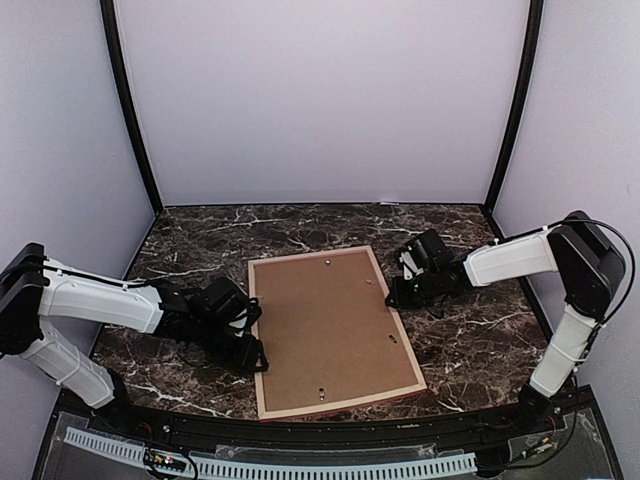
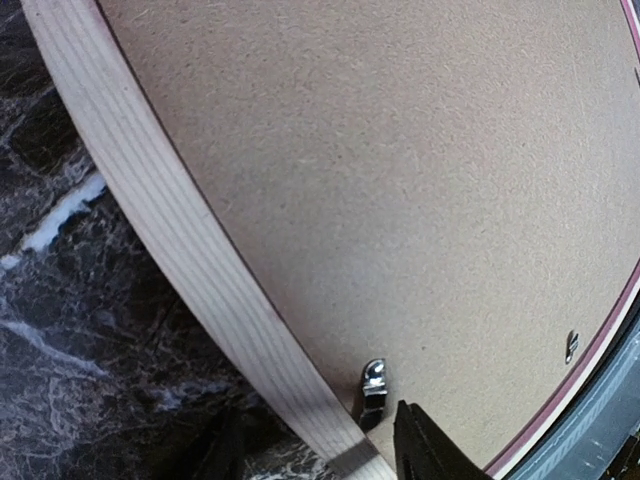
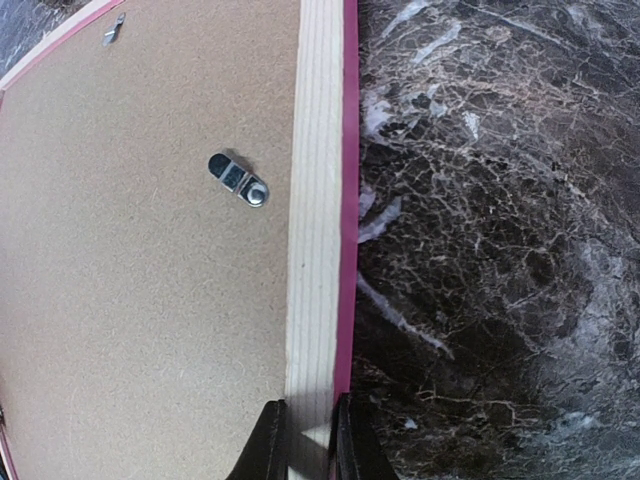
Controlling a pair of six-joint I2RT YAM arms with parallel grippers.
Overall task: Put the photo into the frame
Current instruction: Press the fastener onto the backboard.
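The frame lies face down on the marble table, its pale wood back up and a pink-red edge showing. A brown backing panel fills it, so the photo is hidden. My left gripper is at the frame's left rail near the front corner. In the left wrist view this gripper is open and straddles the pale rail, with one dark finger over the panel beside a metal clip. My right gripper is shut on the frame's right rail, also seen from above.
Small metal turn clips sit on the backing panel near the rails, with another at its far edge. Dark marble table surrounds the frame. Pale walls enclose the back and sides.
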